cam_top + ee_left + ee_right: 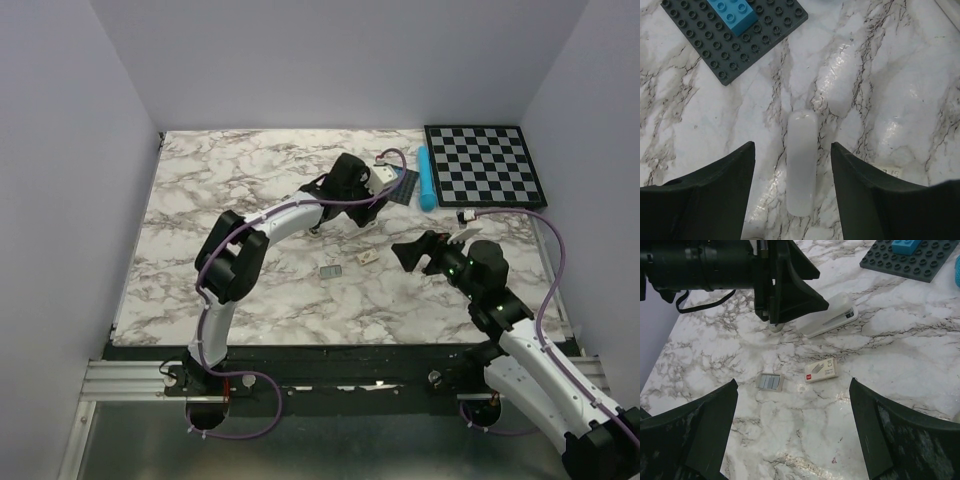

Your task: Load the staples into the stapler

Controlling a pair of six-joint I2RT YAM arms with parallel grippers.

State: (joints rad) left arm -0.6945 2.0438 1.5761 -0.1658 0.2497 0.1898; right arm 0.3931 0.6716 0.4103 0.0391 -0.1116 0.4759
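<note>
Looking down from the top camera, you find the staple strip (332, 271) and its white box (367, 257) on the marble table (200, 200), with the right gripper (420, 252) spread wide just beside them.

Left wrist: your left gripper (792, 150) stands open astride the white-cased stapler (801, 165), both fingers clear of it.

Right wrist: the stapler lies beyond box and strip, near the Lego baseplate (905, 262).

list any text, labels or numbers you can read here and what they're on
On the staple box: a red mark and a line of dark print on its top, too small and blurred to read.
No other words, numbers or signs can be read in any view.
</note>
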